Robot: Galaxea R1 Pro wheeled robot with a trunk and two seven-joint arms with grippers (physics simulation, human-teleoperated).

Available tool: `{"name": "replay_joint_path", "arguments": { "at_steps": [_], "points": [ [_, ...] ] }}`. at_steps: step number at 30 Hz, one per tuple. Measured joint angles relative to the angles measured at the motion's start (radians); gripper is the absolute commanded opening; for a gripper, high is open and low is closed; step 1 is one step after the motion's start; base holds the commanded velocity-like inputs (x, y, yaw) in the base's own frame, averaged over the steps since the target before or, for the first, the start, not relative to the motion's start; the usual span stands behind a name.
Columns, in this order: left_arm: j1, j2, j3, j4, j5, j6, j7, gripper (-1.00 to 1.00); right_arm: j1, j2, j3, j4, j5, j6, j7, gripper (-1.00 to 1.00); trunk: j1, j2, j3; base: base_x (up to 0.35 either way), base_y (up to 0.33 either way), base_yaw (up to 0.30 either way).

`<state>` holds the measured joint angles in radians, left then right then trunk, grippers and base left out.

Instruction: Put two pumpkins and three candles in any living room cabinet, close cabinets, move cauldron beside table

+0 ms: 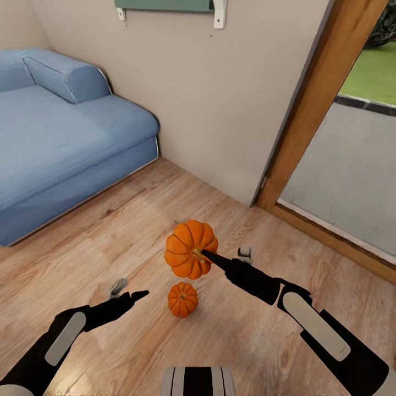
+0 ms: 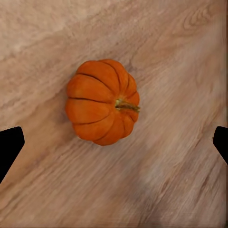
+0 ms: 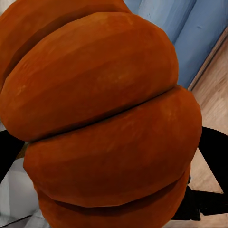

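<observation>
One orange ribbed pumpkin hangs above the wooden floor, and my right gripper is shut on it near the stem. In the right wrist view this pumpkin sits very close, with a black finger at each side. The other pumpkin lies on the floor just below and nearer to me. My left gripper hovers to its left, open. In the left wrist view the floor pumpkin sits upright between the spread fingertips, untouched.
A blue sofa stands at the left against the beige wall. A wooden door frame and a glass door to a patio are at the right. Bare wooden floor lies around the pumpkins.
</observation>
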<state>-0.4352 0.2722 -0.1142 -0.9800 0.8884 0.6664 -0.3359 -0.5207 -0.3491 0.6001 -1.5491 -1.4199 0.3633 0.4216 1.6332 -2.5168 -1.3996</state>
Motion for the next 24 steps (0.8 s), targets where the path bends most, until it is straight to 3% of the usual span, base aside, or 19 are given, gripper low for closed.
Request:
{"name": "replay_joint_path", "arguments": {
  "at_steps": [7,24],
  "points": [
    [0.0,-0.001,-0.007,0.0,-0.017,-0.001,-0.013,1.0,0.0,0.005,-0.001,0.001,0.001,-0.002,-0.006,-1.0,0.003,-0.002,-0.027,0.0,0.0,0.0],
    [0.0,-0.001,-0.008,-0.004,-0.021,-0.001,-0.027,1.0,0.0,0.008,-0.003,0.002,0.003,-0.002,-0.007,-1.0,0.011,-0.006,-0.093,0.0,0.0,0.0]
  ]
}}
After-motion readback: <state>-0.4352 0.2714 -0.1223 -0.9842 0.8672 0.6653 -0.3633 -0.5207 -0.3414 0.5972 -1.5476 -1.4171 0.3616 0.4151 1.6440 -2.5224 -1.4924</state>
